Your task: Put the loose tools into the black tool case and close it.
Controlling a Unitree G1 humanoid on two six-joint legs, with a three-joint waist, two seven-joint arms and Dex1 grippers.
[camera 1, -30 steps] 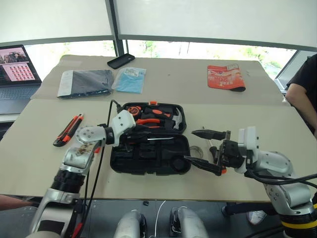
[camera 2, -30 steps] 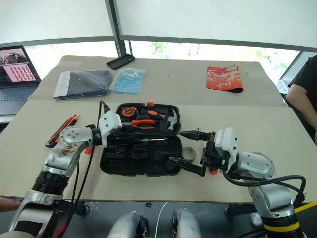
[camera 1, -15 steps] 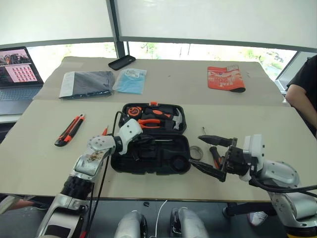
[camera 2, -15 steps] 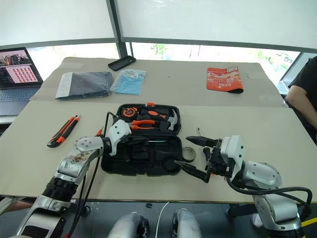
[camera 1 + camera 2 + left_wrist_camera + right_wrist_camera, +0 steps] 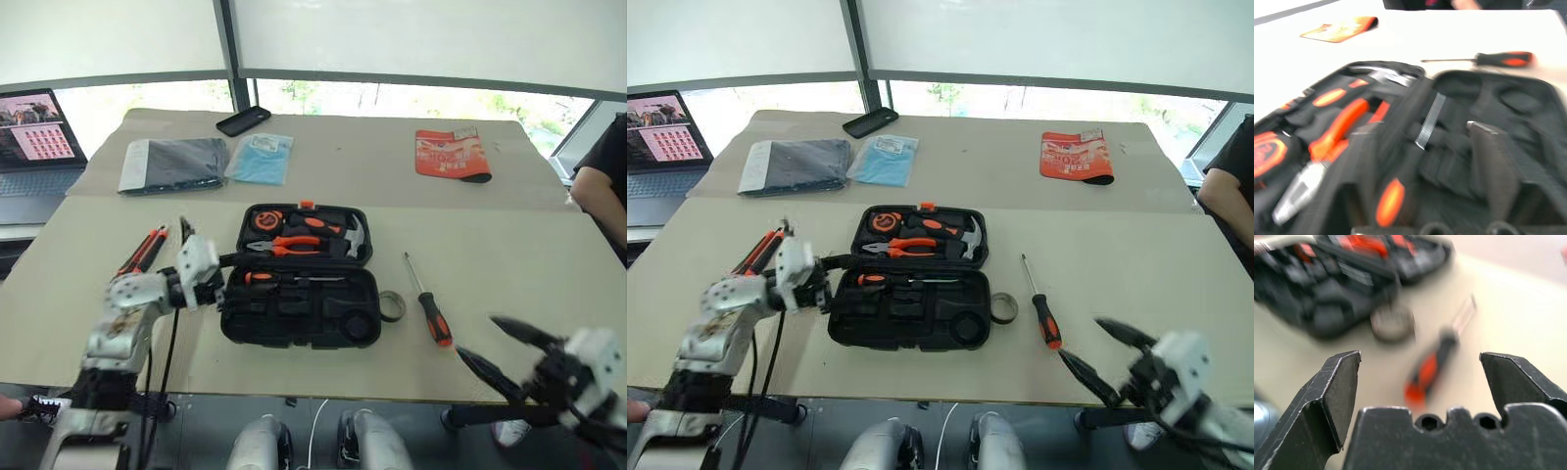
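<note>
The black tool case (image 5: 297, 274) lies open in the middle of the worktop (image 5: 490, 245), as it did a second ago. A screwdriver with an orange handle (image 5: 284, 279) now rests in the near half of the case; before, the left tool (image 5: 203, 276) was reaching over that half, clenched. That tool has since pulled back to the case's left edge, and its fingers appear parted with nothing between them. The right tool (image 5: 1112, 357), which hovered wide open just right of the case, has swung away to the worktop's near right corner, its fingers spread and holding nothing. An orange-and-black screwdriver (image 5: 427, 302) is now uncovered right of the case, with the small dark tape roll (image 5: 391, 306) between them. The utility knife (image 5: 140, 254) stays at far left.
</note>
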